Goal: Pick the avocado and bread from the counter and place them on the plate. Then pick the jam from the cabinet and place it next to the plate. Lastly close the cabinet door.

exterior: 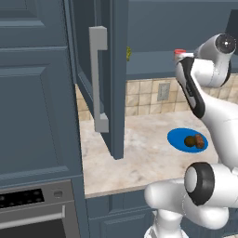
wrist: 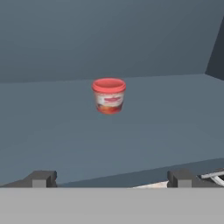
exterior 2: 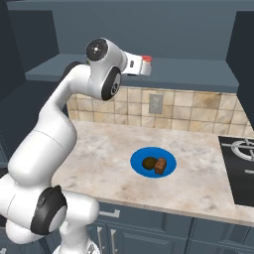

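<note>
The red jam (wrist: pixel 109 96) with a whitish band stands upright on the cabinet shelf (wrist: pixel 166 122), straight ahead of my gripper (wrist: pixel 111 178) and some way off. The gripper is open, its fingertips (wrist: pixel 41 178) spread wide at the shelf's front edge with nothing between them. In the base views the jam (exterior 2: pixel 147 60) shows just past the raised hand. Below, the blue plate (exterior 2: pixel 168 158) lies on the counter (exterior 2: pixel 94 149) with the round avocado (exterior 2: pixel 149 162) and the brown bread (exterior 2: pixel 160 165) side by side on it. The cabinet door (exterior: pixel 118 69) stands swung open.
The open door's grey bar handle (exterior: pixel 98 79) juts out over the counter's left part. A cooktop (exterior 2: pixel 240 158) lies at the counter's right end. An oven (exterior: pixel 32 214) sits low on the left. A wall socket (exterior 2: pixel 156 103) is set in the tiled backsplash.
</note>
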Controlling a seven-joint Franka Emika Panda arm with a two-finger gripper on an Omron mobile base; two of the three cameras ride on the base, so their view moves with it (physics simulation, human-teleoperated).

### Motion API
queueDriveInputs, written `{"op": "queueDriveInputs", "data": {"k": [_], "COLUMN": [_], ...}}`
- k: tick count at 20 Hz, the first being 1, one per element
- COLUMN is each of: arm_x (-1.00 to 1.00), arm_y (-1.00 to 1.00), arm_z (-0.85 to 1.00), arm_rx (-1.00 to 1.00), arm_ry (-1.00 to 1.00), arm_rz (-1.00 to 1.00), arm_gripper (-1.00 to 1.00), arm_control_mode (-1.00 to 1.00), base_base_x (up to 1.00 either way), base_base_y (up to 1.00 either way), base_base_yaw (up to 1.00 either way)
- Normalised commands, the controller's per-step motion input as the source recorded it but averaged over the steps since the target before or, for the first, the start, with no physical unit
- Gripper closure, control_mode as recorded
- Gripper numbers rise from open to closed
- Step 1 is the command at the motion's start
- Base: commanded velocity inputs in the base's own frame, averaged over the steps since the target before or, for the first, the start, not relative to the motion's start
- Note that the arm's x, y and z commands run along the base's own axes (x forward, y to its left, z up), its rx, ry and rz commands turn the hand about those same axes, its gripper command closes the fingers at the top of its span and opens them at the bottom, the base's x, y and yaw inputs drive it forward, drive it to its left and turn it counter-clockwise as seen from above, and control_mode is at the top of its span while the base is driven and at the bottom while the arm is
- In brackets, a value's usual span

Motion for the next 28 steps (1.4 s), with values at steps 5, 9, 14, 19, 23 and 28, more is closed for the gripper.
{"op": "queueDriveInputs", "data": {"k": [5,9,14,19,23,28], "arm_x": [0.37,0.34,0.26,0.16,0.14,0.05], "arm_y": [0.0,0.0,0.0,0.0,0.0,0.0], "arm_z": [0.0,0.01,0.03,0.04,0.04,0.04], "arm_rx": [0.0,0.0,0.0,0.0,0.0,0.0], "arm_ry": [0.0,0.0,0.0,0.04,0.08,0.07], "arm_rz": [0.02,0.01,0.01,0.01,0.01,0.02], "arm_gripper": [-1.0,-1.0,-1.0,-1.0,-1.0,-1.0], "arm_control_mode": [-1.0,-1.0,-1.0,-1.0,-1.0,-1.0], "base_base_x": [0.0,0.0,0.0,0.0,0.0,0.0], "base_base_y": [0.0,0.0,0.0,0.0,0.0,0.0], "base_base_yaw": [0.0,0.0,0.0,0.0,0.0,0.0]}}
